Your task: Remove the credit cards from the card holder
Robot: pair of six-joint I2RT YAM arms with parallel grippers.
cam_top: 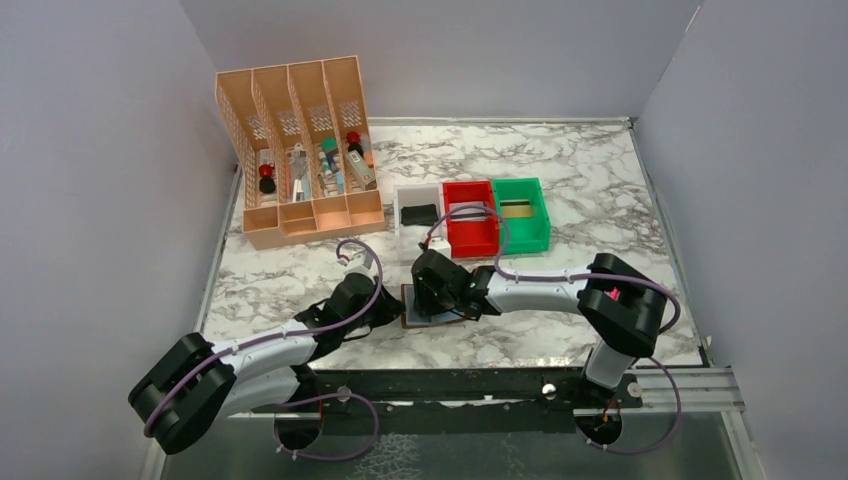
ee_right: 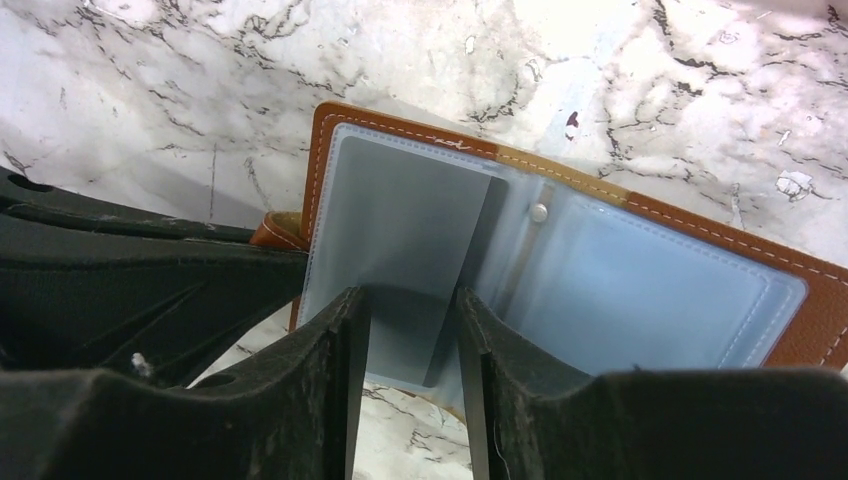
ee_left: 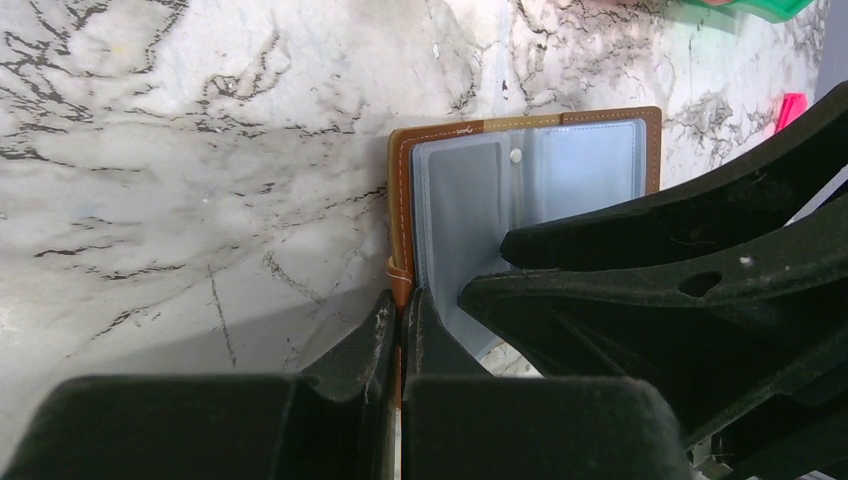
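Plainly open, the brown card holder (ee_right: 822,318) shows grey-blue clear sleeves (ee_right: 650,290)

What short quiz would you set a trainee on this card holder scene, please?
1. True or false: the card holder lies open on the table.
2. Which gripper pinches the holder's brown edge? A left gripper; B right; C neither.
3. Fill in: the bin between the white bin and the green bin is ___.
Key: 1 true; 2 A; 3 red, the red bin.
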